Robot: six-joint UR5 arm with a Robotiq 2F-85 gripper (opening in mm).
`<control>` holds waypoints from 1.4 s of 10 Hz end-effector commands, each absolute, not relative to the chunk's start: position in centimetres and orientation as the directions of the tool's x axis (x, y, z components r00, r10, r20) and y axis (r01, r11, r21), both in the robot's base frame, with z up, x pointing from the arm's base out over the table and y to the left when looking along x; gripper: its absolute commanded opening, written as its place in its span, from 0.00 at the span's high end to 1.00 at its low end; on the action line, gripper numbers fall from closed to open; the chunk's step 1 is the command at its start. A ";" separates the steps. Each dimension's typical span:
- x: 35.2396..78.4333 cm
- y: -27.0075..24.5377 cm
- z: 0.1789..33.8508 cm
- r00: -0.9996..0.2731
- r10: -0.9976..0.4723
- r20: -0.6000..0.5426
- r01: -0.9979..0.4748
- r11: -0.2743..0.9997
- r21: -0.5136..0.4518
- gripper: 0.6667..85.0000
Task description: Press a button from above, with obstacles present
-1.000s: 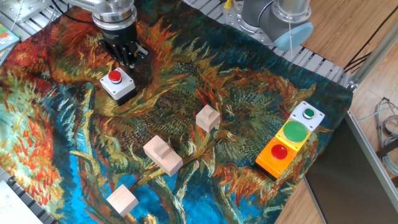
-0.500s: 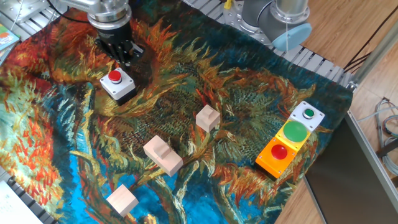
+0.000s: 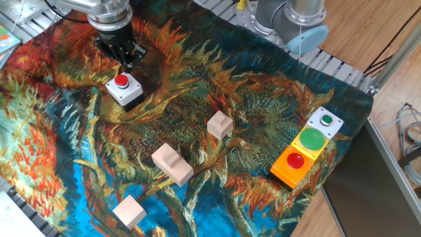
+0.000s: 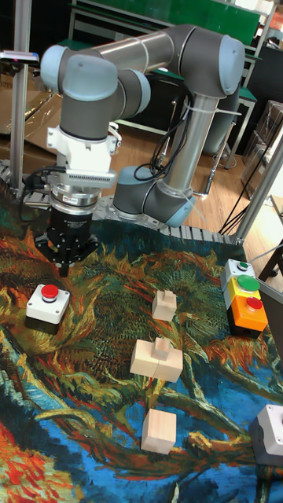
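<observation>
Wooden floor (image 3: 368, 33), metal frame posts (image 4: 21, 86), green panels (image 4: 165, 14) behind.

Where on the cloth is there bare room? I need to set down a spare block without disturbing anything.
The widest bare patch lies between the small pale wooden cube and the stacked green, yellow and orange button boxes. Another lies left of the stepped wooden block. It is crowded by the red push-button in its white housing, with the end effector close behind.

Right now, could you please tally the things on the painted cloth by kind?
Wooden blocks: 3 (small, stepped, near-edge)
Push-button boxes: 5 (white with red button, white with green, yellow, orange, white-grey at the near right edge)
Total: 8
</observation>
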State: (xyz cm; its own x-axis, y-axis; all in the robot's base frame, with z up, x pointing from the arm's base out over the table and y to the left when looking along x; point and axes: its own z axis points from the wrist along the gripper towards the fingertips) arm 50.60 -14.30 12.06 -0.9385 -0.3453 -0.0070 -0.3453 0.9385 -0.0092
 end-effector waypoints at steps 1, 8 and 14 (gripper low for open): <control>52.4 -15.0 11.2 -0.928 -0.373 -0.023 -0.372 0.928 -0.020 0.99; 54.2 -14.2 10.1 -0.924 -0.379 -0.054 -0.379 0.925 -0.012 0.99; 52.8 -15.8 9.6 -0.920 -0.387 -0.054 -0.387 0.922 -0.008 0.99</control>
State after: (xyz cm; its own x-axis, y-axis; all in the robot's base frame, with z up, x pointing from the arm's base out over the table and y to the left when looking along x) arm 53.18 -15.40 9.53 -0.9193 -0.3906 -0.0475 -0.3904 0.9205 -0.0134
